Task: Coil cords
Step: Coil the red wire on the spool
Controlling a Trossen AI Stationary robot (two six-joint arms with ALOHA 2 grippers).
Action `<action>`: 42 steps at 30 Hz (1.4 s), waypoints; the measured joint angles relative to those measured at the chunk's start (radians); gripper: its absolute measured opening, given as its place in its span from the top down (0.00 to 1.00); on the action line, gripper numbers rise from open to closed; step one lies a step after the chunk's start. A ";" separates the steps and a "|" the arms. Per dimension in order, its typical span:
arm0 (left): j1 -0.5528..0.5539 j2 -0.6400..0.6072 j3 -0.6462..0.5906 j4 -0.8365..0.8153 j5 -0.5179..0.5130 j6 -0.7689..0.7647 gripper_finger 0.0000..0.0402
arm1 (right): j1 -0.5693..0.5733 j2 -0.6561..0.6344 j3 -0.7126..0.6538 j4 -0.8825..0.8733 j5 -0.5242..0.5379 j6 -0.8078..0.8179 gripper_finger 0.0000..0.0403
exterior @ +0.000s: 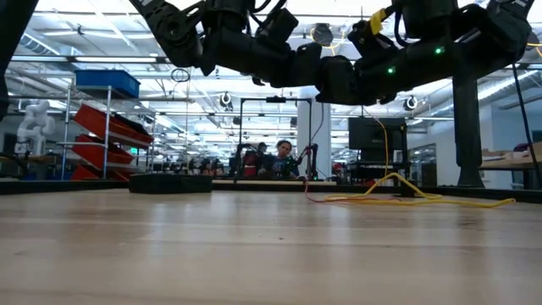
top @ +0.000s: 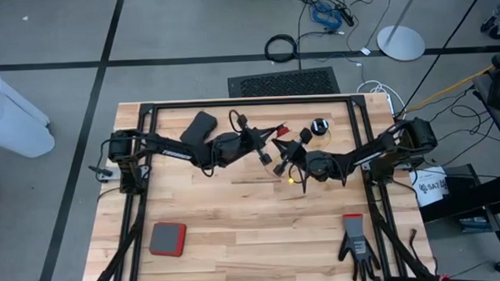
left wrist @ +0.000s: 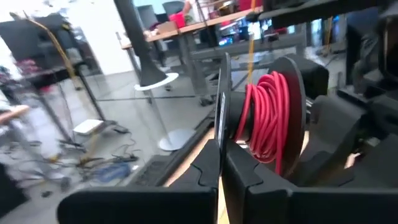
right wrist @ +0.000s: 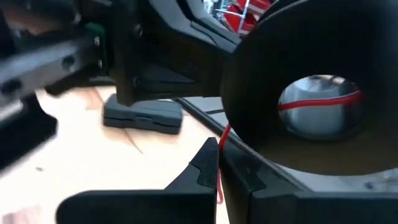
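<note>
A black reel [left wrist: 292, 93] wound with red cord [left wrist: 267, 121] hangs high over the table's middle. My left gripper [left wrist: 219, 146] is shut on it. In the right wrist view the reel's flange [right wrist: 261, 81] has a pale centre [right wrist: 317, 106], and my right gripper [right wrist: 217, 152] is shut on the red cord just below it. Both grippers [top: 275, 152] meet above the middle of the table. A second black reel [top: 319, 125] lies flat on the table behind them. A yellow cord [exterior: 398, 193] lies slack on the table. My left gripper pinches the rim of the reel's thin near flange [left wrist: 220, 106] between its two fingers, which point level. The reel is lifted clear of the table with its flanges upright. My right gripper pinches a single strand of the red cord [right wrist: 219, 180] between its fingertips, close beside the reel's flange. From the fingers the strand runs up along the flange [right wrist: 225, 132].
A black pad [top: 197, 127] lies at the far left of the table, a red and grey block [top: 167, 238] at the near left, a black glove [top: 356, 245] at the near right. Black frame rails [top: 249, 102] run along the table's edges.
</note>
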 joint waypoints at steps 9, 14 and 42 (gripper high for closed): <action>0.076 -0.014 0.000 -0.025 0.308 -0.272 0.99 | 0.036 -0.001 0.000 0.004 0.095 -0.173 1.00; 0.132 -0.047 0.000 -0.121 0.524 -0.344 0.99 | 0.063 0.000 0.000 -0.016 0.109 -0.239 1.00; 0.184 -0.288 0.000 -0.448 0.962 -0.212 0.99 | -0.032 -0.002 -0.002 -0.183 -0.127 -0.011 0.94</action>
